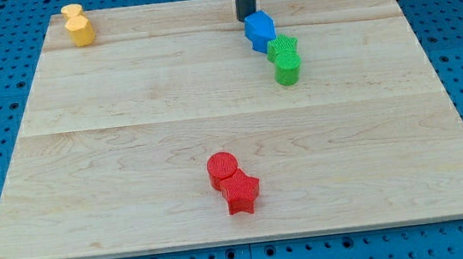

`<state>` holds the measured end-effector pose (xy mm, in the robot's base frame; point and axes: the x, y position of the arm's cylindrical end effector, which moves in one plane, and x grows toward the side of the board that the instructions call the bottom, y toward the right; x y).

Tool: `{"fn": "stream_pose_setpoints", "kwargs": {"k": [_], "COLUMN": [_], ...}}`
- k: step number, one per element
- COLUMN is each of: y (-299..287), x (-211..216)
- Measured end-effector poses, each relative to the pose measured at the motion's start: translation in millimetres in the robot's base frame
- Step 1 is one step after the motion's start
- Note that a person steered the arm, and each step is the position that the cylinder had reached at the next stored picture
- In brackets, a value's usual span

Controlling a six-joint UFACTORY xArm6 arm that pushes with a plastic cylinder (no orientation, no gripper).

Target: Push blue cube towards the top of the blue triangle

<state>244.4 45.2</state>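
Nearest the bench's (pixel 135 200) bottom edge, a little left of centre, a red plastic cylinder (pixel 222 167) touches a red plastic star (pixel 242 193); both are well apart from my work. Further up, toward the top right, a green plastic cylinder (pixel 286 69) sits against a green plastic star (pixel 283 48), and that star touches a darker blue piece. At the blue plastic cube's lower right side this piece (pixel 261 45) shows, perhaps the blue triangle, but it is too hidden to tell. My tip (pixel 247 17) stands just beside the cube's upper left corner, near the bench's top edge, so the cube lies down and to the right of it. I carry no gripper, only this rod. Farthest off, in the top left corner, two yellow plastic blocks (pixel 77 26) touch.
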Motion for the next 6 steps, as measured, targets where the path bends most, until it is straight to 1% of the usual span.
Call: {"fn": "stream_pose_setpoints", "kwargs": {"k": [2, 3, 4, 5, 6], "y": [5, 24, 27, 24, -7], "x": [1, 1, 1, 1, 1]}}
